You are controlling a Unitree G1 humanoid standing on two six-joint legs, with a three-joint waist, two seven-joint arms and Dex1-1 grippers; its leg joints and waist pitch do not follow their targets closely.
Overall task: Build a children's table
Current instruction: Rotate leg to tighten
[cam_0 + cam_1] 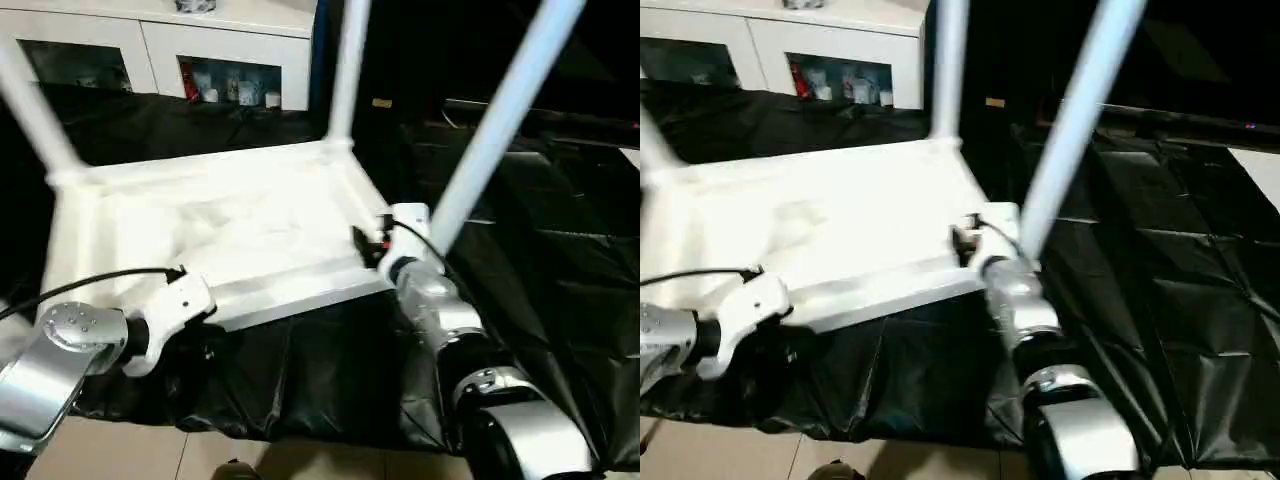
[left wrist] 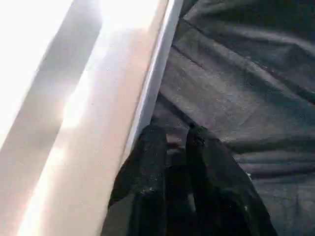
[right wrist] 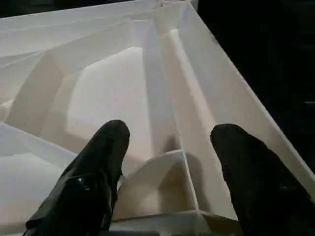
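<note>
The children's table [image 1: 230, 240] lies upside down on the black-draped work surface [image 1: 560, 260], legs standing up from its corners. My right gripper [image 3: 170, 142] hangs spread wide over its ribbed underside, grasping nothing. My left gripper [image 2: 172, 140], fingers nearly together and empty, sits just beside the near rim.

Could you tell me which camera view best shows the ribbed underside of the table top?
The right wrist view: the ribbed underside lies close, ribs distinct between the open right gripper. Both eye views show it whole but washed out. The left wrist view shows just its rim.
</note>
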